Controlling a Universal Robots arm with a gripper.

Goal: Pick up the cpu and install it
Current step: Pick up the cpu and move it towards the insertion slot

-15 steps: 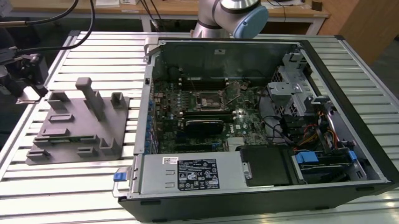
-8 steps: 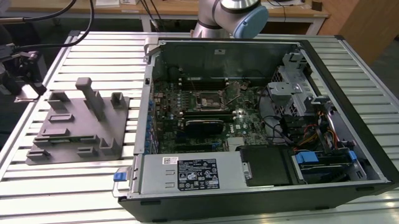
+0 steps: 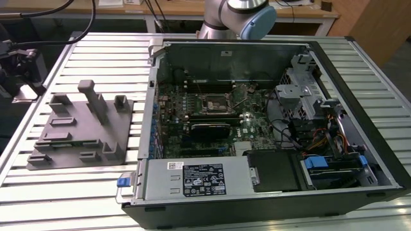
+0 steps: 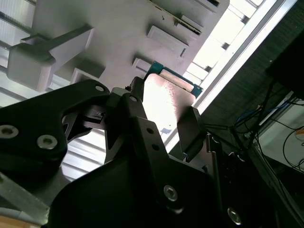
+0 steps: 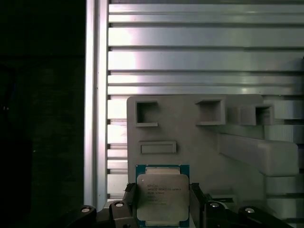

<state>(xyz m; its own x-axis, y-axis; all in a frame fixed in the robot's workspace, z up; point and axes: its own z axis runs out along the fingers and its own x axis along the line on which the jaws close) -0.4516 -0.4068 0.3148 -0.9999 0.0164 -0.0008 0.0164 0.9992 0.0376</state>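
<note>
In both wrist views the cpu, a small square chip with a shiny silver top and a green rim, sits between my gripper's two black fingers, which press on its opposite edges. The gripper is shut on it. It lies over a corner of the grey tray, and it hangs in the air, well clear of the tray. In the exterior view the tray lies to the left of the open computer case. The black-framed socket sits mid-board.
The tray carries upright posts and raised blocks. The slatted metal table ends at an edge close beside the tray. Inside the case are a power supply, drive bays and cables. The arm's base stands behind the case.
</note>
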